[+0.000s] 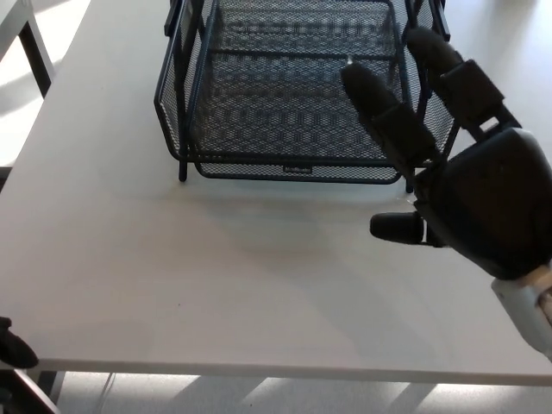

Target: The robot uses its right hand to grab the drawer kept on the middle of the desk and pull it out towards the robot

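The right hand's fingers (392,116) are spread straight and hold nothing, two reaching toward eleven o'clock over the front right corner of the mesh drawer (293,95), the thumb jutting toward nine o'clock. The right hand (470,185) hangs above the white desk (216,267), palm down, forearm leaving at five o'clock. The drawer sits at twelve o'clock, its front rim nearest the robot. The grab looks already made; next the hand likely must move away from that rim.
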Tool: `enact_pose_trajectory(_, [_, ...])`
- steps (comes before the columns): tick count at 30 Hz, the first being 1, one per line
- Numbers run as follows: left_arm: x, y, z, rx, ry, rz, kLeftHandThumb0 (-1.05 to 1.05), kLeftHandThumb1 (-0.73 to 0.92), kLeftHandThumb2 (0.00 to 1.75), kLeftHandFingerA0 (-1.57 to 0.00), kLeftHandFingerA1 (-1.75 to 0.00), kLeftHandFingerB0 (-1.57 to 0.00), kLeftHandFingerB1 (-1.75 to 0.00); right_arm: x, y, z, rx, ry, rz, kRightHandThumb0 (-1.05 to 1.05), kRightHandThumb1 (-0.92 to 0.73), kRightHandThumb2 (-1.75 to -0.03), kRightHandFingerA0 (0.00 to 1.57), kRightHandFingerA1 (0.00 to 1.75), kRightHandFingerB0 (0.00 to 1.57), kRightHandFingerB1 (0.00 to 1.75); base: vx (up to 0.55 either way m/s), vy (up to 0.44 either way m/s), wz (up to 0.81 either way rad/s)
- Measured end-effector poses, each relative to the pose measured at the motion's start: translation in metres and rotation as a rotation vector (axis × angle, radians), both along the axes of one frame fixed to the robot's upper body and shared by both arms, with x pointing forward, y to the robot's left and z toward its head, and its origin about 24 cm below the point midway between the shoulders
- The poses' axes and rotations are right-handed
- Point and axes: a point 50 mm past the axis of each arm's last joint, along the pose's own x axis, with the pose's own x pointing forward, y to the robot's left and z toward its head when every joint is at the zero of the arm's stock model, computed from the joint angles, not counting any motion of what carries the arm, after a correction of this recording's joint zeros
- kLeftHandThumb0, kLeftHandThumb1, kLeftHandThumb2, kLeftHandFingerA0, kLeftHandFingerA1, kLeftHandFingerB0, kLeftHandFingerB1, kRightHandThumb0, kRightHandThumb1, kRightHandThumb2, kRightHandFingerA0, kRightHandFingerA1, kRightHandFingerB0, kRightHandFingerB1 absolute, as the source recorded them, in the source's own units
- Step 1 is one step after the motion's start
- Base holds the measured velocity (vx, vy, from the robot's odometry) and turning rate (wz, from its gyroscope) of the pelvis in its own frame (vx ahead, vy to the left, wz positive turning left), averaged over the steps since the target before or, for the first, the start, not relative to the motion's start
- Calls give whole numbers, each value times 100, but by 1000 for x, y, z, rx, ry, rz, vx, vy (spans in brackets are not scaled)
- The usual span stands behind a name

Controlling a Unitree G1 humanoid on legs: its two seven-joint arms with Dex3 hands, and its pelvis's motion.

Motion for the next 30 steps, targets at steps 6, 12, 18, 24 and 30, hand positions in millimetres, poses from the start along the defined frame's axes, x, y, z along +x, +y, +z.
enact_pose_trajectory(6, [-1,1,-1,0,4,5,-31,55,56,-82,-88,-81,-59,-16,-32,20,-9,-29,-122,-105,-60,-97,0,6,0,0,0,0,0])
enact_pose_trajectory(12, [-2,2,-1,1,7,9,-31,55,56,-80,-86,-79,-58,-32,-66,31,9,-45,-255,-95,-55,-97,0,9,0,12,0,0,0])
enact_pose_trajectory(18, [-2,2,-2,1,9,10,-32,55,56,-79,-87,-79,-59,-47,-103,39,30,-65,-417,-105,-61,-97,0,0,0,2,0,0,0])
enact_pose_trajectory(24, [-2,3,-2,1,9,12,-32,54,56,-82,-88,-80,-59,-62,-153,38,56,-49,-631,-105,-63,-102,0,14,0,6,0,0,0])
enact_pose_trajectory(30, [-3,4,-1,2,9,16,-33,55,56,-81,-85,-81,-58,-82,-213,19,89,39,-890,-105,-62,-110,0,14,0,17,0,0,0])
